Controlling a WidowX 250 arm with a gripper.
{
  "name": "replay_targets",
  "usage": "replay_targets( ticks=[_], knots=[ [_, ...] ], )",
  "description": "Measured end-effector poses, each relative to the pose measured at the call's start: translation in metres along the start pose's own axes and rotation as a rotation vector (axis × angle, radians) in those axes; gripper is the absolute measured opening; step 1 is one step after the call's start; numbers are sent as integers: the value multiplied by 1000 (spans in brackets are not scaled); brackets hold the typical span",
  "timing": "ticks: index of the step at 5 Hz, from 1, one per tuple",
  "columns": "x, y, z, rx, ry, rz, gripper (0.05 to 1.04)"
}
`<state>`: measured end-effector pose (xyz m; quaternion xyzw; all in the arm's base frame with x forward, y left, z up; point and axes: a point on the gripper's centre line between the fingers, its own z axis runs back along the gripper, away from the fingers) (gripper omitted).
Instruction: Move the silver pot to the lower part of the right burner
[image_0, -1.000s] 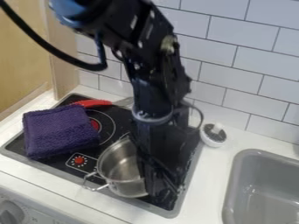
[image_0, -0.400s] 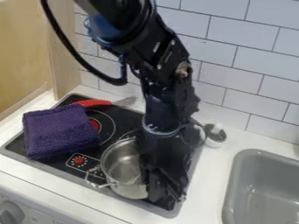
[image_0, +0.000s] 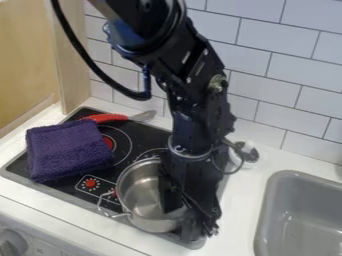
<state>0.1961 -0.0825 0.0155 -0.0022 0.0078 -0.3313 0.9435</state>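
Note:
The black gripper (image_0: 187, 210) hangs down over the right side of the silver pot (image_0: 141, 192), at the front right of the black stovetop. It overlaps the pot's right rim and hides that side, including any handle there. The pot stands upright with its inside showing, and its wire handle (image_0: 112, 214) points to the front left. Part of the right burner (image_0: 152, 152) shows as a thin ring behind the pot.
A folded purple cloth (image_0: 69, 150) lies on the stovetop's left part, beside a red-handled utensil (image_0: 105, 118). A small white item (image_0: 246, 150) stands behind the arm. The grey sink (image_0: 300, 220) is at the right.
The gripper has moved down a little and very slightly right. The pot has shifted a little to the right; cloth and utensil have stayed put.

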Motion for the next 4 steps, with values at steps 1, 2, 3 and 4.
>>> replay_targets(
  ticks=[1,2,3,4],
  knots=[
    [0,-4,10,-21,-18,-21,1017],
    [-3,-7,27,-52,-54,-48,1007],
    [-8,-3,43,-79,-77,-63,999],
    [-6,6,61,-61,-171,-32,999]
  ],
)
